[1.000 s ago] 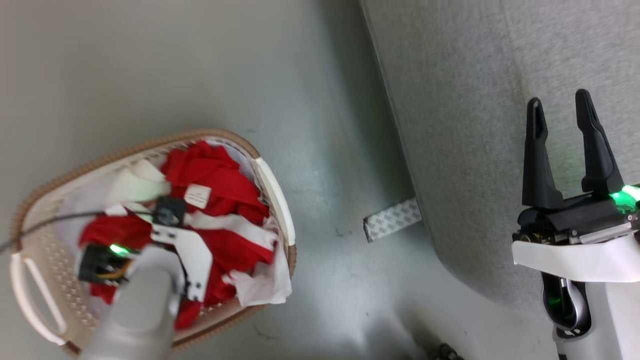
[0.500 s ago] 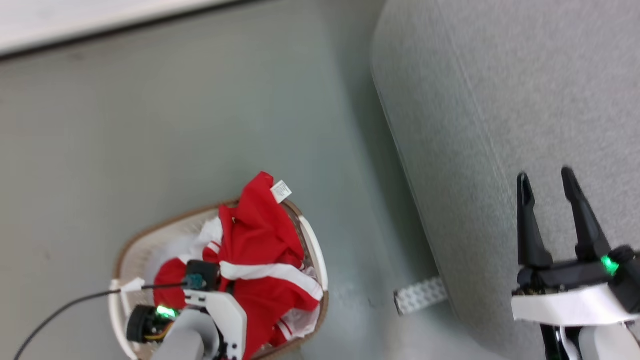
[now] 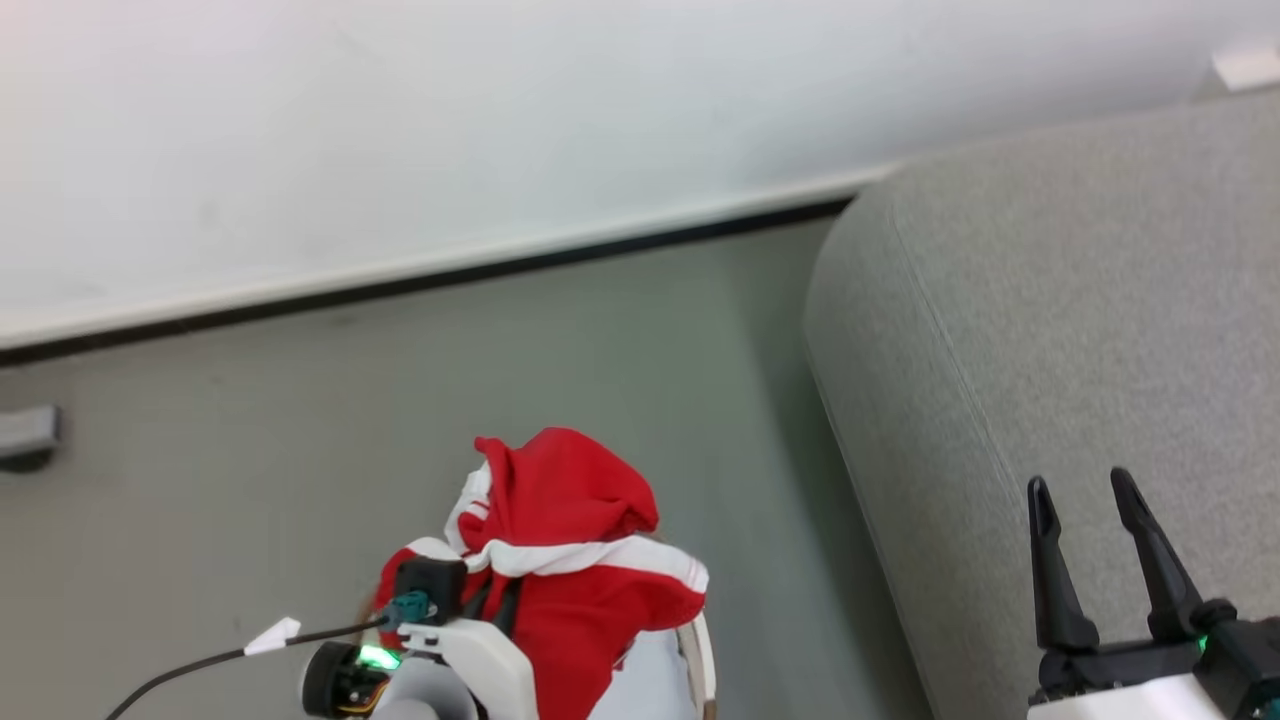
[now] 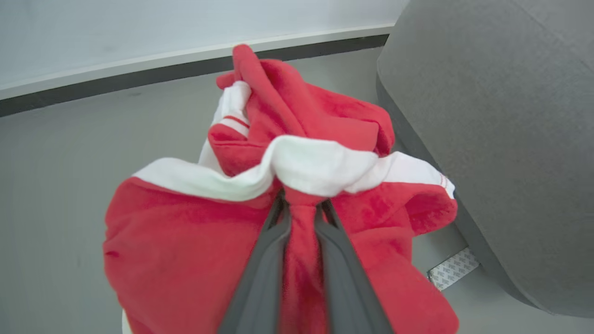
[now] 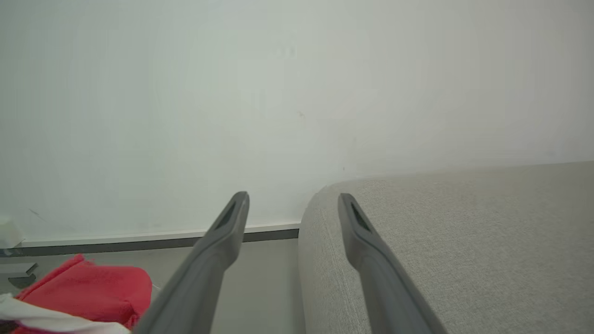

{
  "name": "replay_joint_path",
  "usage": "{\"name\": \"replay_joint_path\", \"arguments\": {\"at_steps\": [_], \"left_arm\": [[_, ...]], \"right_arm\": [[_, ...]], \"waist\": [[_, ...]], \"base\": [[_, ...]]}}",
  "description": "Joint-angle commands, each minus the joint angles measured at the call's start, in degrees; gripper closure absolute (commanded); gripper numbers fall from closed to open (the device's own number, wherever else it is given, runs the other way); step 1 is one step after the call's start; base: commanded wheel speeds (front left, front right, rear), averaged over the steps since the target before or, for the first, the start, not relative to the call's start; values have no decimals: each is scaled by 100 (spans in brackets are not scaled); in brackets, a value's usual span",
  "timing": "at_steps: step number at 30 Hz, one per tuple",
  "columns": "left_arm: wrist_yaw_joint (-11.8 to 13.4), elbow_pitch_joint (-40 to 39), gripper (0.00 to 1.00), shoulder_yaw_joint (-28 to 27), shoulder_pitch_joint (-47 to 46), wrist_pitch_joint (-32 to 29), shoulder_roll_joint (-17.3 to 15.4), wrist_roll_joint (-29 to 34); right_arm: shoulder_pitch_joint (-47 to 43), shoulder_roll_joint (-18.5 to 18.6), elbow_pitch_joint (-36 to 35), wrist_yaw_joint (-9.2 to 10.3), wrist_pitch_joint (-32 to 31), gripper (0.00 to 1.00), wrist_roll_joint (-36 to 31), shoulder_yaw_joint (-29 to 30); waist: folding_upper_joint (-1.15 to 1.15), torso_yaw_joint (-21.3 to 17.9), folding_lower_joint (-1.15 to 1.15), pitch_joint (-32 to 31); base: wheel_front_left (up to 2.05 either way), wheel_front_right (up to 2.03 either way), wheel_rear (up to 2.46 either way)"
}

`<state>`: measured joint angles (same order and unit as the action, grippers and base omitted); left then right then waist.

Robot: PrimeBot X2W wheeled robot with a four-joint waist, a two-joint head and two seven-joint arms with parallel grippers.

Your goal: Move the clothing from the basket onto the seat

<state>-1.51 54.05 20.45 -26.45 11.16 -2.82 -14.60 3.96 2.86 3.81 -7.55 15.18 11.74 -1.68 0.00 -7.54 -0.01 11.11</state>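
One of the two main steps seems to be done: the clothing (image 4: pixel 185 250) is lifted out of the basket (image 3: pixel 703 660), of which a piece of pale rim is seen under the hanging cloth. A fold of the red fabric, just under its white band, is pinched between the nearly closed fingers of the left gripper (image 4: pixel 302 202). The garment hangs bunched above the floor (image 3: pixel 300 420), beside the seat (image 3: pixel 1050 330) but apart from it. What is left, as it is judged, is the carrying over the cushion edge and the release there; nothing is laid on the seat yet. The right gripper (image 3: pixel 1080 485) is held spread wide and empty above the cushion. No brand or writing can be read; a strip (image 4: pixel 452 273) on the floor by the seat is marked with small repeated shapes only.
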Motion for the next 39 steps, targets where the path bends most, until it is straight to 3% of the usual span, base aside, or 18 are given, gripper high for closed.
{"name": "replay_joint_path", "arguments": {"at_steps": [1, 8, 26, 39], "left_arm": [[29, -114, 100, 20, 89, 4, -15, -57], [223, -1017, 100, 52, 400, -71, -38, -277], [665, -3943, 100, -275, 1241, -845, -646, -553], [849, -4946, 100, -275, 1497, -1232, -809, -618]], "right_arm": [[-111, 7, 22, 12, -4, 0, -55, 20], [-539, 7, 127, 12, -4, 0, -99, 44], [-1028, 7, 287, 12, -5, 0, -289, 58], [-974, 7, 255, 12, -5, 0, -440, -47]], "waist": [[0, 173, 1, -309], [0, 252, 1, -883], [0, 236, 1, -1679], [0, 235, 1, -1720]], "base": [[0, 0, 0], [0, 0, 0], [0, 0, 0], [0, 0, 0]]}}
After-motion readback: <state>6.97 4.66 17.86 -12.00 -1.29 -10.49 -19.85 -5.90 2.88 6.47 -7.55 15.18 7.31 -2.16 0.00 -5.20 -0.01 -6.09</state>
